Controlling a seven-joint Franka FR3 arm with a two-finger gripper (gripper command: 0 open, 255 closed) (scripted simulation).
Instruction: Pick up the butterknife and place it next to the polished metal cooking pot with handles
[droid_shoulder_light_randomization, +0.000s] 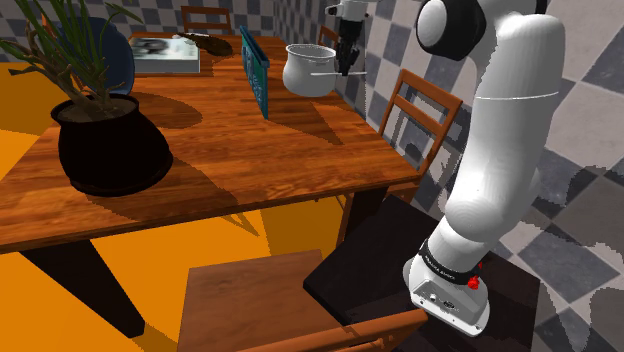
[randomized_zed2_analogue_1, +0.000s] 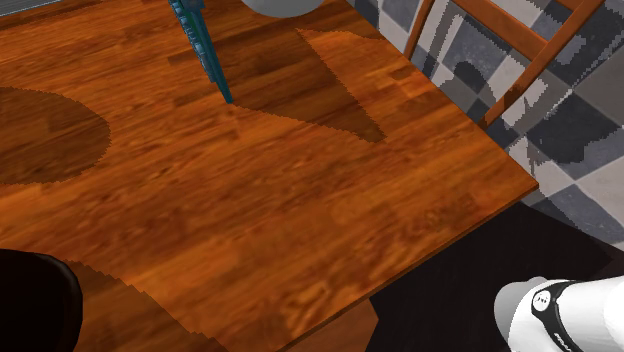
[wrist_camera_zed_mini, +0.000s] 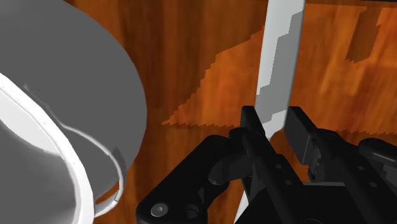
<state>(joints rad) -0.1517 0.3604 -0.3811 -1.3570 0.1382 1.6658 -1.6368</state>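
1. Grey-white knife (wrist_camera_zed_mini: 280, 57): pinched between the two black fingers (wrist_camera_zed_mini: 252, 124) of the gripper (wrist_camera_zed_mini: 275, 127). It is clamped near its middle, and the knife sticks out on both sides of the fingers.
2. The knife sits over the wooden table (wrist_camera_zed_mini: 191, 57) and its stepped shadow falls on the wood. I can't tell whether the tip touches the surface.
3. Pot (wrist_camera_zed_mini: 70, 95): grey with a rounded wall and a pale rim, just beside the knife. A strip of bare wood shows between them, so they are not touching.
4. In the shoulder view the gripper (droid_shoulder_light_randomization: 347, 62) points down just right of the pot (droid_shoulder_light_randomization: 308, 70), near the far right corner of the table (droid_shoulder_light_randomization: 250, 150). A thin pale bar crosses the pot's side there; I can't tell whether it is a handle or the knife.
5. Teal slab (droid_shoulder_light_randomization: 255, 70): stands on edge on the table, left of the pot in the shoulder view. The second exterior view shows its lower corner (randomized_zed2_analogue_1: 205, 55) resting on the wood (randomized_zed2_analogue_1: 250, 220).
6. Black planter (droid_shoulder_light_randomization: 105, 150) with a green plant (droid_shoulder_light_randomization: 60, 50): at the near left of the table in the shoulder view, well apart from the pot.
7. Flat grey box (droid_shoulder_light_randomization: 165, 52): at the table's far edge, left of the slab.
8. Wooden chair (droid_shoulder_light_randomization: 420, 105) stands at the table's right edge.
9. White arm (droid_shoulder_light_randomization: 500, 130) rises from the black stand (droid_shoulder_light_randomization: 390, 260). The floor (droid_shoulder_light_randomization: 580, 230) is grey checker on that side and orange under the table.
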